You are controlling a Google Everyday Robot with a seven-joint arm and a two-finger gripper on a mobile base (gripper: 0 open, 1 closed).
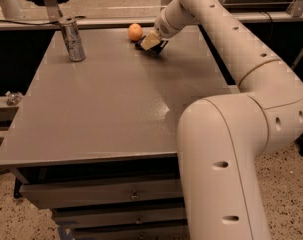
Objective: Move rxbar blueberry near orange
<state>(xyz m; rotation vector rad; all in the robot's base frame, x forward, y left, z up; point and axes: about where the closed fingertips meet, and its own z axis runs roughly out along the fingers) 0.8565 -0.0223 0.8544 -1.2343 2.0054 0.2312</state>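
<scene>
The orange (135, 32) sits at the far middle of the grey table (106, 109). My gripper (151, 43) is low over the table just right of the orange, about a finger's width from it. It is opening on the rxbar blueberry (141, 45), of which only dark edges show under the pale fingertips. The bar is at or just above the table surface; I cannot tell if it touches. My white arm reaches in from the right foreground.
A silver can (72, 39) stands at the far left of the table. A railing runs behind the far edge. Drawers sit below the front edge. My arm's large body fills the right foreground.
</scene>
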